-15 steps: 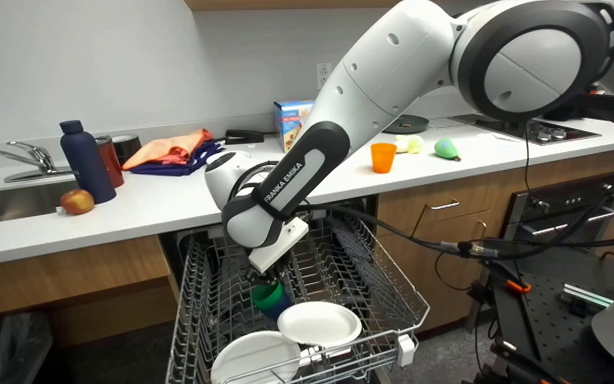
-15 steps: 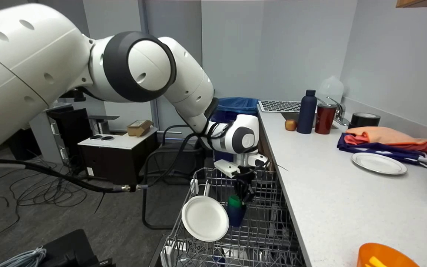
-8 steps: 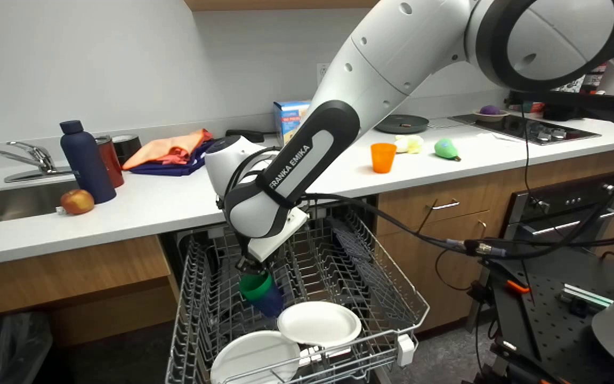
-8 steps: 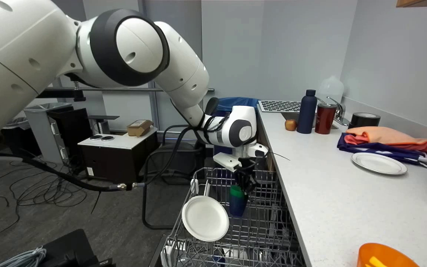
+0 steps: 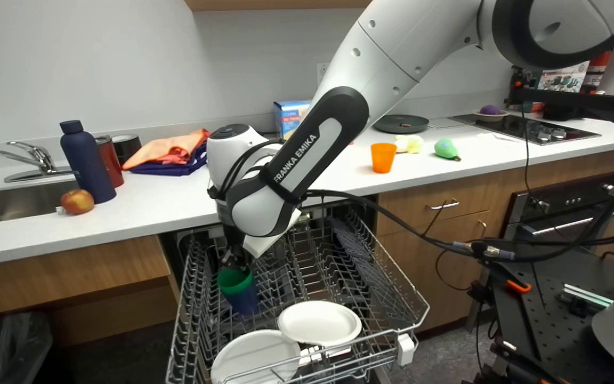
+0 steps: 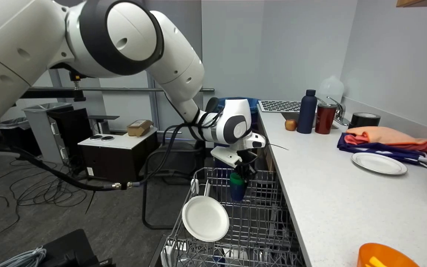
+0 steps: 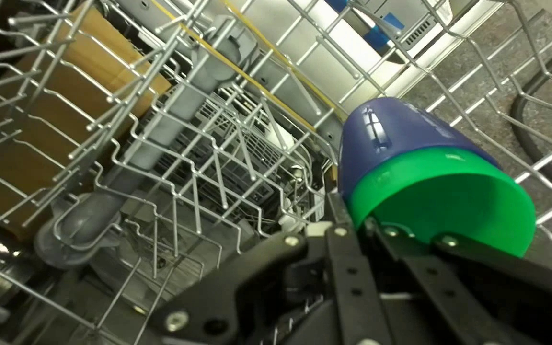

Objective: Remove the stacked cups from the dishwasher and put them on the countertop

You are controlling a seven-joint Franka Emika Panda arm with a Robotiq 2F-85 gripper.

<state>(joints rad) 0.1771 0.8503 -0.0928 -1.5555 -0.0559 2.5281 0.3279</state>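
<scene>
The stacked cups [image 7: 429, 153] are found right of centre in the wrist view, mouth toward the lower right, an inner green cup [image 7: 453, 211] seated in an outer blue cup [image 7: 410, 127]; in an exterior view they hang tilted, mouth up, left of centre in the lower half of the frame, within the dishwasher [image 5: 317, 261]. Whether they are clear of its wires cannot be confirmed. The gripper [image 7: 353, 213] is clamped on the cup wall at the lower left of the mouth, one finger inside, its mate outside. The plastic is judged light, thin-walled and fairly stiff, giving a little under a pinch, unlikely to break. The glossy surface is judged slippery, more so if damp. The rim wall is considered a sound hold, though off-centre, so the stack may swing. It cannot be told whether the pinch takes both walls; should it bear on the green alone, the blue may slip off, and a deeper bite would be advised. A steady, mouth-up carry is recommended, clear of the white plate [image 6: 205, 218] at bottom centre in an exterior view, to the countertop [image 6: 324, 200] on the right of that frame.
</scene>
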